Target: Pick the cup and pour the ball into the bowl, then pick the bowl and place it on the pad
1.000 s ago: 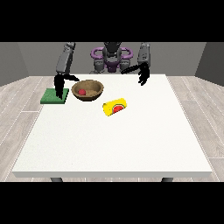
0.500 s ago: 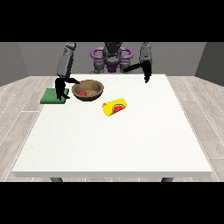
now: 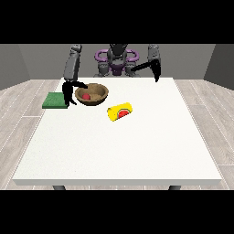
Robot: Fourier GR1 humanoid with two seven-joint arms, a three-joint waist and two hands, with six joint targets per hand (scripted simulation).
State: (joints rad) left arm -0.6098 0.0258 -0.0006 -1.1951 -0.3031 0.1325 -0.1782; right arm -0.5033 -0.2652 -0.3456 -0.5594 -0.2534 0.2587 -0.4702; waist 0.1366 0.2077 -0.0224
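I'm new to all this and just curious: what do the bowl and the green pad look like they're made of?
The bowl looks wooden: brown, matte, with a darker inside. The pad seems soft, perhaps foam or fabric: flat, dull green, no shine. Both are guesses from colour and finish alone.

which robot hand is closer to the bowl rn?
Right. The robot hand at the view's left is at the bowl's rim, beside the green pad; the robot hand at the view's right is raised far off.
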